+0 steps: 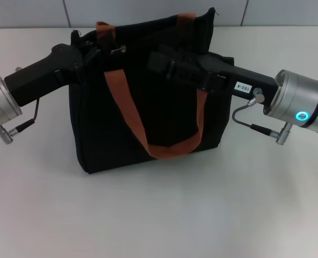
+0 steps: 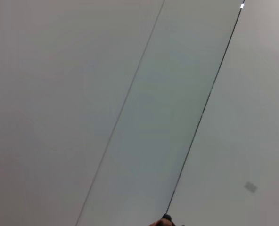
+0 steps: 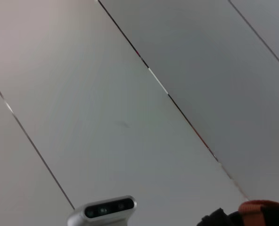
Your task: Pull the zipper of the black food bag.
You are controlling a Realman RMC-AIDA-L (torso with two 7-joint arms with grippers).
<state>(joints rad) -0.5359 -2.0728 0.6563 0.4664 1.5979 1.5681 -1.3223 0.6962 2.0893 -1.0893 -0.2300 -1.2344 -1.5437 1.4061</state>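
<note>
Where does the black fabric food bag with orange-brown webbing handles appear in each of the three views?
Head view: the black fabric food bag stands at the picture's centre on the white table, the left gripper and right gripper at its top edge.
Left wrist view: not identifiable; mostly panelled wall.
Right wrist view: only a black corner of it with an orange-brown handle shows at the lower edge.
Shared landmark: the orange-brown handle.

a robotics lab or test room is suggested. a plain white, bare desk is seen in the head view, backed by a pale grey panelled wall divided by thin dark seams. the same smooth panels and seams fill both wrist views, and in the right one a small silver-cased camera unit is also seen. no household furnishings are shown.
</note>
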